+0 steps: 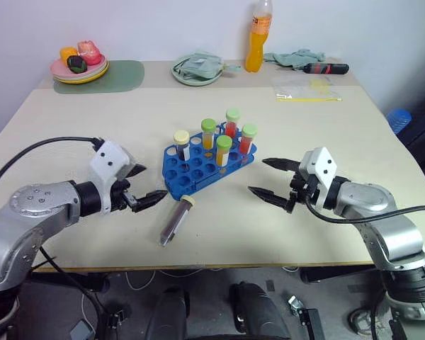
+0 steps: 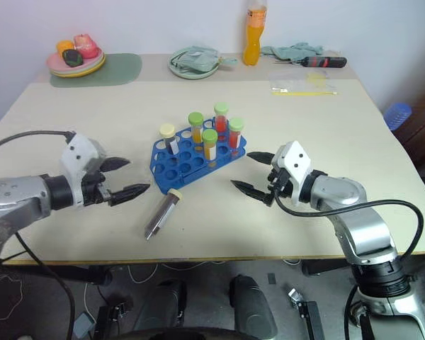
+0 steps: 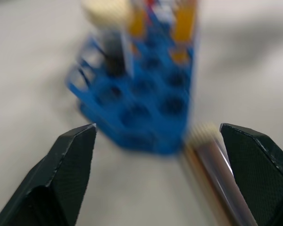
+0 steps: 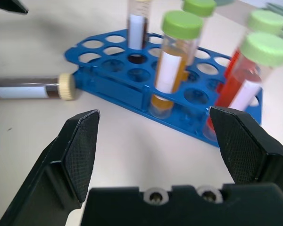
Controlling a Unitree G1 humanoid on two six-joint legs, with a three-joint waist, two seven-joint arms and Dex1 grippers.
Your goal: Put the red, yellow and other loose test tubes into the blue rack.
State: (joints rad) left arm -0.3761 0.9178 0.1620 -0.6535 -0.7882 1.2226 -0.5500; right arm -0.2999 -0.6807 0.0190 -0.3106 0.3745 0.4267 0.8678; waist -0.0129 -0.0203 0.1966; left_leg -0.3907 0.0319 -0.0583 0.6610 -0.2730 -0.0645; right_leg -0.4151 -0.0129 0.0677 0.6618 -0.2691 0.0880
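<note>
**Both grippers gaping empty beside the rack**

The left gripper (image 1: 143, 185) and right gripper (image 1: 272, 180) are hovering wide apart, gripping nothing. Between them the blue rack (image 1: 191, 172) is holding five capped tubes upright, while a cream-capped dark test tube (image 1: 175, 219) is lying loose on the table (image 1: 354, 149) just before it.

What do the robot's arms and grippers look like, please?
Both arms are silver-grey metal with black joint sections. Each ends in a white angular wrist housing and two pointed black fingers, on the left gripper and right gripper alike. A black cable loops along each arm.
</note>
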